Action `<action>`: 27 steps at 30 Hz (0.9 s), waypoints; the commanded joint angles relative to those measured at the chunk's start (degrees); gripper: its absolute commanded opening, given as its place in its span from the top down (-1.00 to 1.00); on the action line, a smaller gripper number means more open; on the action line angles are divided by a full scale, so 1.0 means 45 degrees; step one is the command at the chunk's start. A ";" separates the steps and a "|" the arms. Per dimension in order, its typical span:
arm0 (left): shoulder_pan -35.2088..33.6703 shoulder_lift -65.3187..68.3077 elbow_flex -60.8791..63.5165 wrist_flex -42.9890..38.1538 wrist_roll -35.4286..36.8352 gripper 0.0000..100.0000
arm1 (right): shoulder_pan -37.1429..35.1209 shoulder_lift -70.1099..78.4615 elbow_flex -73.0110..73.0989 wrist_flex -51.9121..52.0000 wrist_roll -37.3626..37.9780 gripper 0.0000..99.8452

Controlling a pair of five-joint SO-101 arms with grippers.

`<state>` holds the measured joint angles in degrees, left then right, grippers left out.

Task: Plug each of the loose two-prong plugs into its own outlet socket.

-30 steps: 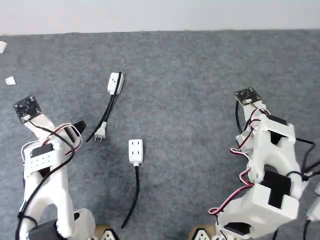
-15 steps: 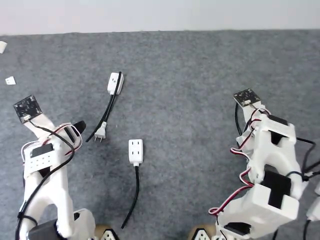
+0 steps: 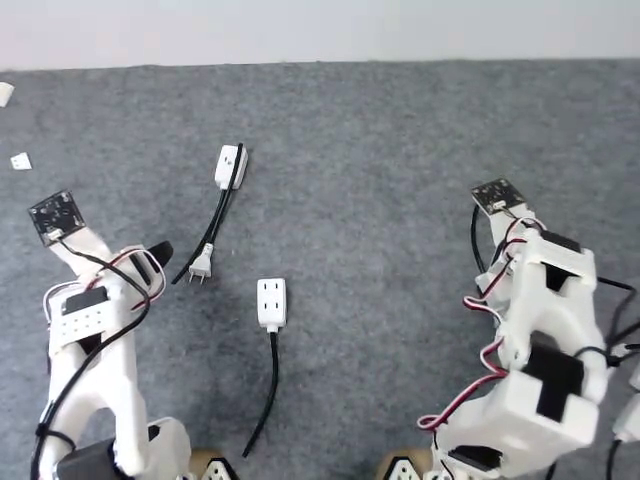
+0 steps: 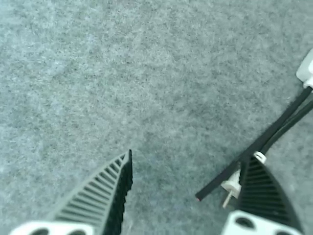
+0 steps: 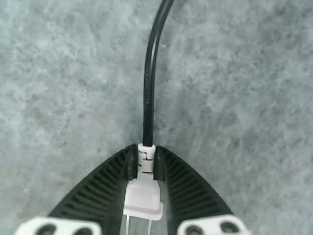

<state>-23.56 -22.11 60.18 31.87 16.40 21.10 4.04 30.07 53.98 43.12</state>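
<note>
A white two-prong plug (image 3: 200,270) lies on the grey carpet, its black cord (image 3: 217,215) running up to a small white outlet (image 3: 230,165). A second white outlet block (image 3: 271,302) lies nearer the front with its own cord (image 3: 268,390). My left gripper (image 4: 191,159) is open just above the carpet, with that plug (image 4: 231,186) close against one finger (image 4: 261,191). In the high view this gripper (image 3: 158,252) sits just left of the plug. My right gripper (image 5: 145,149) is shut on another white plug (image 5: 143,196), whose black cord (image 5: 151,73) leads away over the carpet.
The right arm (image 3: 540,330) stands at the right of the carpet, its body covering its own gripper from above. Two small white scraps (image 3: 20,160) lie at the far left edge. Open carpet (image 3: 380,200) spreads between the arms.
The right arm has shifted slightly toward the front right. The left arm, the plug beside it and both outlets have kept still.
</note>
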 commanded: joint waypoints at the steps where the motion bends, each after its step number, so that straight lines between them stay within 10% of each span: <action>1: 0.0117 0.0391 -0.0166 -0.0781 -0.0078 0.34 | -0.0420 -0.2471 -0.0039 0.1709 -0.0039 0.98; 9: 0.0567 0.4513 -0.3585 0.1739 -0.0254 0.34 | -0.2549 -0.8567 0.0000 0.5929 -0.1485 0.98; 17: 0.0996 0.5021 -0.4620 0.4200 -0.3907 0.34 | -0.7453 -1.1907 -0.0371 0.7883 -0.3751 0.98; 27: 0.2247 0.1231 -0.1299 0.3868 -0.7541 0.33 | -1.2415 -1.0247 -0.1035 0.5890 -0.5919 0.98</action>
<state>-15.12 -9.98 51.38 50.15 -13.93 -31.03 -43.52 28.48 84.84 18.51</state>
